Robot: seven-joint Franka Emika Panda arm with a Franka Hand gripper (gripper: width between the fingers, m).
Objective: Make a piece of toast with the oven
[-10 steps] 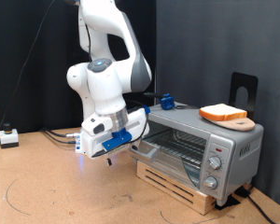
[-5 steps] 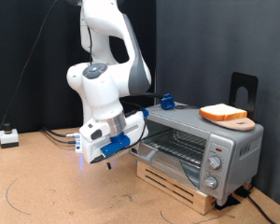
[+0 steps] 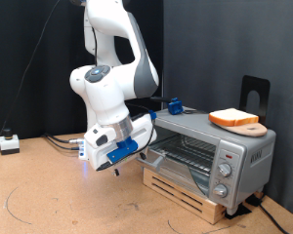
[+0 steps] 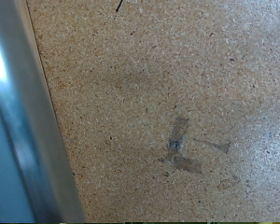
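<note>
The piece of toast (image 3: 232, 118) lies on a round light-wood board (image 3: 254, 129) on top of the silver oven (image 3: 242, 154). The oven door (image 3: 158, 154) hangs open and the wire rack (image 3: 190, 148) inside shows. My gripper (image 3: 111, 168) hangs low over the table at the exterior view's left of the open door, close to its outer edge, with nothing seen between its fingers. In the wrist view no fingers show, only a silver metal edge (image 4: 19, 121) and the chipboard table (image 4: 177, 75).
The oven stands on a low wooden pallet (image 3: 186, 193). Knobs (image 3: 223, 172) run down its right side. A small blue object (image 3: 173, 105) sits at the oven's back and a black stand (image 3: 254, 93) is behind it. A white box (image 3: 8, 144) and cables (image 3: 61, 143) lie at the left.
The arm's hand has barely moved, still beside the open door. The toast and oven have not moved.
</note>
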